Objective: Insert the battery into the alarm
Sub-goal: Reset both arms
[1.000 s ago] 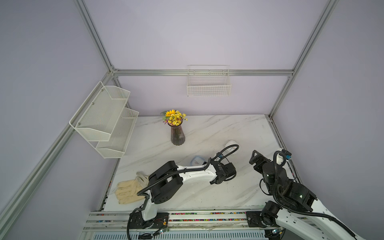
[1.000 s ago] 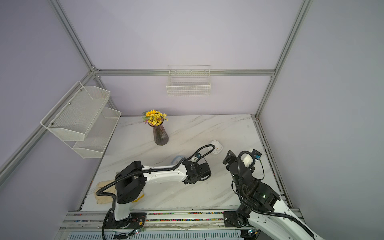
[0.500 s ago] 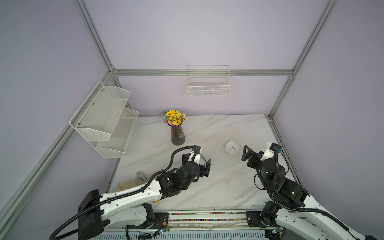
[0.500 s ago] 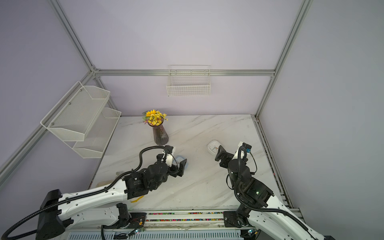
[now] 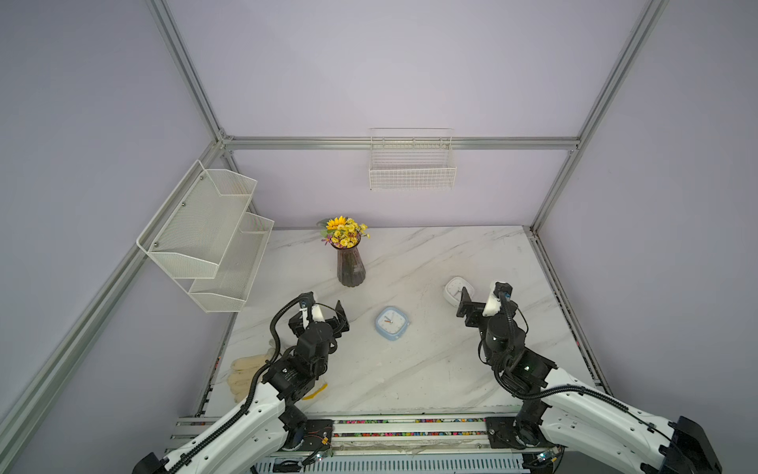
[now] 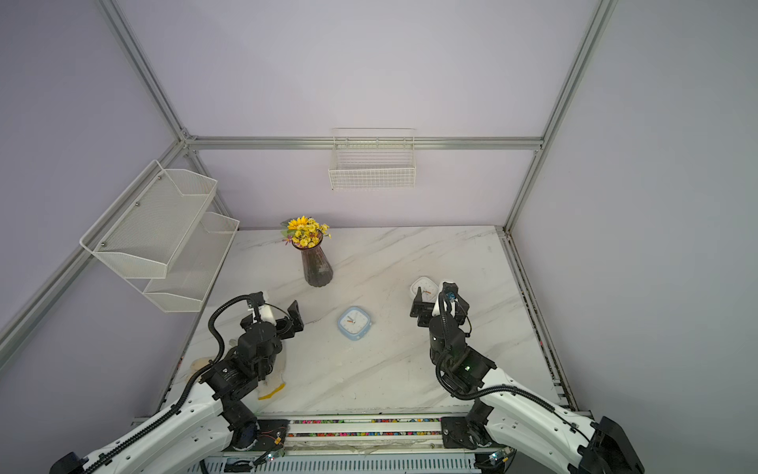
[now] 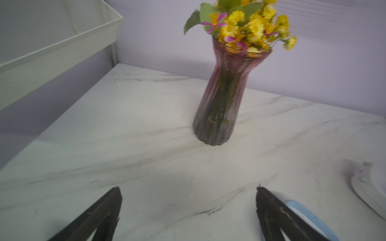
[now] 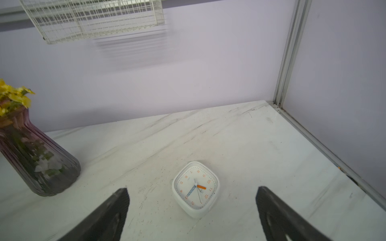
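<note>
Soft, even light leaves only faint shadows on the marble table [image 5: 430,369]; both top views are sharp, while the wrist views smear the vase [image 7: 219,104] and wire basket [image 8: 94,20] with streaky blur.

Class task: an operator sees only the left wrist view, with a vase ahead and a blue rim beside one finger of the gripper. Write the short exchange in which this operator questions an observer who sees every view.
Operator: What does the blue rim beside my left gripper belong to?
Observer: A blue alarm clock, lying face up on the table.
Operator: And the white edge further off?
Observer: That is a white alarm clock, also face up, just ahead of the open right gripper.
</note>
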Robot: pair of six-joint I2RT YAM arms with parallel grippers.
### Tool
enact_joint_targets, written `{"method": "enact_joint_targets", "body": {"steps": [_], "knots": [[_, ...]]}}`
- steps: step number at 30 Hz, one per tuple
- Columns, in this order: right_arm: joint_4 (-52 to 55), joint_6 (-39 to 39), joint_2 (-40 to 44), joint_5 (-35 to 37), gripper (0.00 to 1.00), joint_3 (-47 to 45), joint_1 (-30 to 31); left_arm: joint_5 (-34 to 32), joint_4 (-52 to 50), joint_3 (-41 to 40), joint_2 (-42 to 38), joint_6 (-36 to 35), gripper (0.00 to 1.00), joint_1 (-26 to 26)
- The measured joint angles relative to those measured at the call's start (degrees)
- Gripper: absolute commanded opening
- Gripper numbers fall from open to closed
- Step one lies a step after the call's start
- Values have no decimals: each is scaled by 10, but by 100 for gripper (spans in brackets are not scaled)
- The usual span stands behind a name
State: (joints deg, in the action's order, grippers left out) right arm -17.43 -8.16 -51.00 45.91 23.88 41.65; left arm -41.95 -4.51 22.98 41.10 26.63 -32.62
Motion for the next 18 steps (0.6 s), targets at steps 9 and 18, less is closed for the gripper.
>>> {"method": "enact_joint_targets", "body": {"steps": [9,18], "knots": [[-158,85,-188,-22,97,-10,-128,-45,54,-23,75,-38,100,157],[-315,50,-313,-86,97,-36,-246,-21,282,-97,206,-128,100,225]]}}
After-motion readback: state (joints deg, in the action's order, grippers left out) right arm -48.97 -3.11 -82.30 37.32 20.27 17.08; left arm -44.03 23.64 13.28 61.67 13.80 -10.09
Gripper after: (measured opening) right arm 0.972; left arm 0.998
